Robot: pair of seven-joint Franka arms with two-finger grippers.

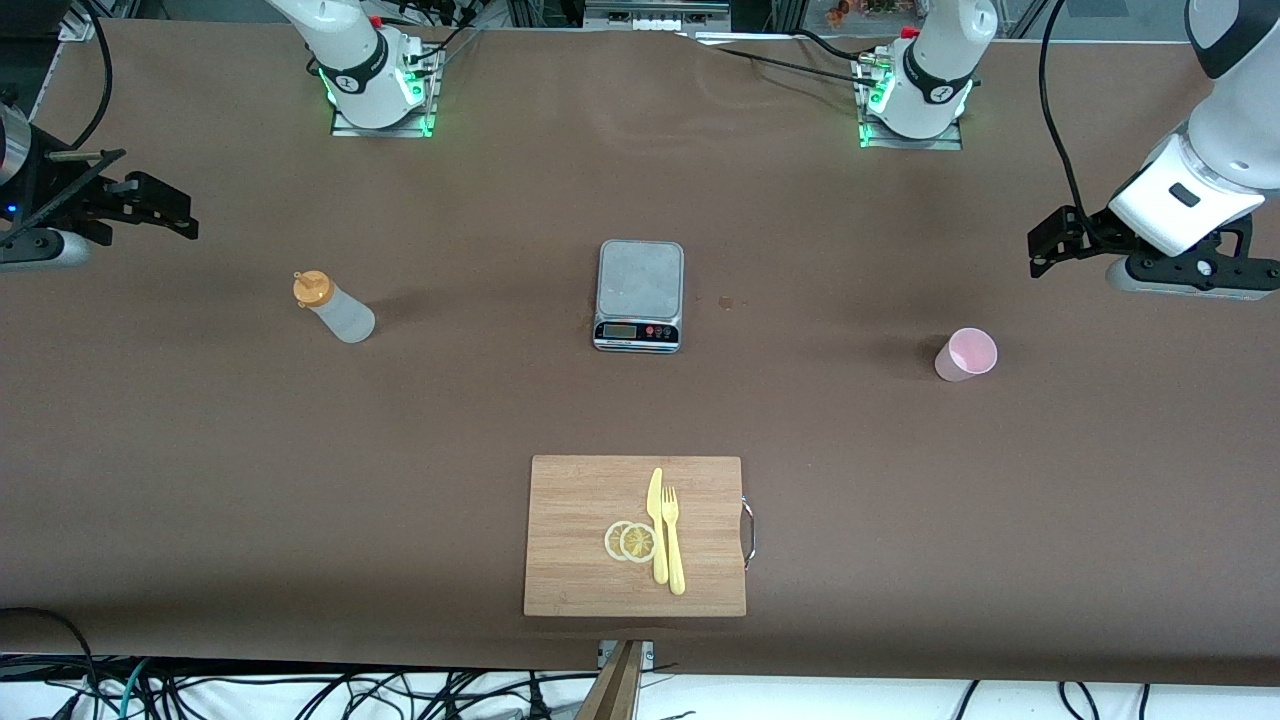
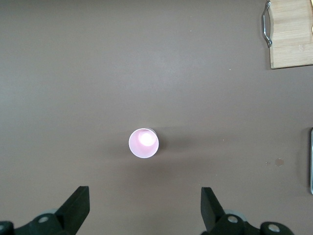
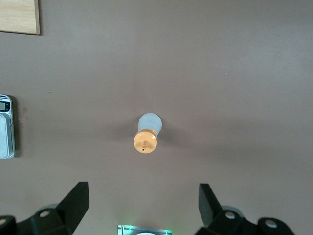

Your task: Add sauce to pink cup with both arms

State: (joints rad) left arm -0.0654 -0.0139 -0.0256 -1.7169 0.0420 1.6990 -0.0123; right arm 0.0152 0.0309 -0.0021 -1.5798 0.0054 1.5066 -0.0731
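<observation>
My left gripper point(image 2: 144, 208) hangs spread wide and empty, high over the table's left-arm end, with the upright pink cup point(image 2: 143, 143) below it. My right gripper point(image 3: 143, 205) hangs equally spread over the other end, the standing sauce bottle point(image 3: 146, 133) beneath it.

Tabletop point(image 1: 200, 450): matt brown, paper-like cover w/ faint creases. Sauce point(image 1: 335, 308): translucent whitish plastic, orange cap. Pink cup point(image 1: 966, 354): smooth plastic, below left gripper point(image 2: 145, 205). Scale point(image 1: 640, 295): brushed-metal platform, glossy trim. Board point(image 1: 580, 520): wood grain, metal handle. Knife point(image 1: 657, 525), fork point(image 1: 673, 540): yellow plastic.
</observation>
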